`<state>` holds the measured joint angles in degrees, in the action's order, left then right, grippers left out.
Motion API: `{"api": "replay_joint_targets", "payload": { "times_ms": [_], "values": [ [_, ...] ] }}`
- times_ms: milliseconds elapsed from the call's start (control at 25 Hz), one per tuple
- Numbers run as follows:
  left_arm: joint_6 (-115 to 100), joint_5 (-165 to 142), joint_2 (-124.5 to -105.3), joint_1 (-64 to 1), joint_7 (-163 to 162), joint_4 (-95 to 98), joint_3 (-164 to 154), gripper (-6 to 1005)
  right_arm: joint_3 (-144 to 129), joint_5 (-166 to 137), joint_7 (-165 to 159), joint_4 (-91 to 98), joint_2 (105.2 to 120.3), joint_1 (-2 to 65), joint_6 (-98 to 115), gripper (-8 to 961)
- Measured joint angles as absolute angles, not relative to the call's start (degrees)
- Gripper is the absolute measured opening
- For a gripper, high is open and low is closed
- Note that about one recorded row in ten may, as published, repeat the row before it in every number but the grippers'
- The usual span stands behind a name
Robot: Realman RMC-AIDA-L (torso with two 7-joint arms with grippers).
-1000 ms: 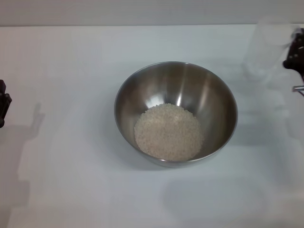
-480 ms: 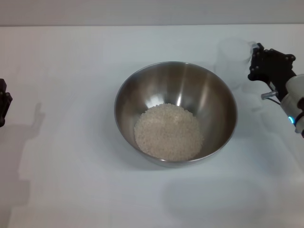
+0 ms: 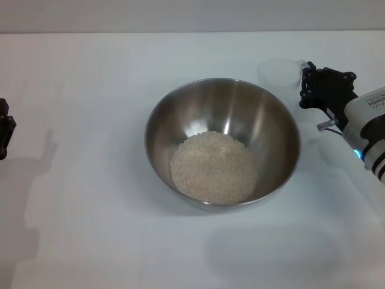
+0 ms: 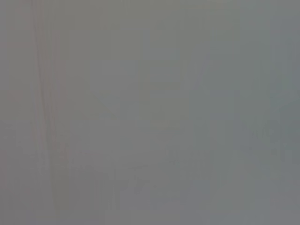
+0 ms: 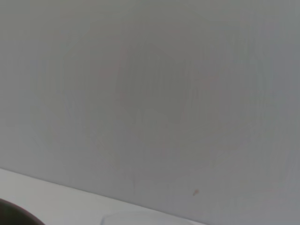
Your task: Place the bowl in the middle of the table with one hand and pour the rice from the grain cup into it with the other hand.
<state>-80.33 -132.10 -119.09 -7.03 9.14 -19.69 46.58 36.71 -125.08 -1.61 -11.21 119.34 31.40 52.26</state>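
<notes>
Touching the grain cup (image 3: 280,75), right pincer (image 3: 308,84) sits beside it.

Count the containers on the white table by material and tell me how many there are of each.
Stainless-steel round bowl, with the off-white rice in it: 1
Transparent plastic grain cup, at the right gripper: 1
Total: 2

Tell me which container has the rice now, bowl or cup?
The bowl: the rice lies heaped in its bottom. The grain cup, beside the right gripper, looks clear and empty.
</notes>
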Motion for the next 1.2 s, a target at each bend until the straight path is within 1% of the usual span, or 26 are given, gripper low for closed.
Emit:
{"api": "replay_joint_targets", "payload": {
  "times_ms": [320,760,960,1080,1200],
  "values": [
    [-80.33,-132.10,-119.09,-6.82,9.14,-19.69,46.58,829,36.17,-125.54,-1.50,-11.87,119.52,30.40,52.20,121],
    [-80.33,-132.10,-119.09,-6.60,9.14,-19.68,46.58,829,34.70,-125.91,-1.44,-13.88,119.59,27.70,52.71,335],
    [-80.33,-132.10,-119.09,-6.45,9.14,-19.61,46.58,829,33.40,-125.90,-1.37,-15.65,119.39,24.38,56.08,569],
    [-80.34,-132.09,-119.09,-6.41,9.14,-19.47,46.58,829,32.95,-125.78,-1.36,-16.28,119.43,21.04,61.63,758],
    [-80.34,-132.09,-119.09,-6.41,9.14,-19.36,46.58,829,33.45,-125.41,-1.43,-17.19,119.44,17.18,67.59,779]
  ]
}}
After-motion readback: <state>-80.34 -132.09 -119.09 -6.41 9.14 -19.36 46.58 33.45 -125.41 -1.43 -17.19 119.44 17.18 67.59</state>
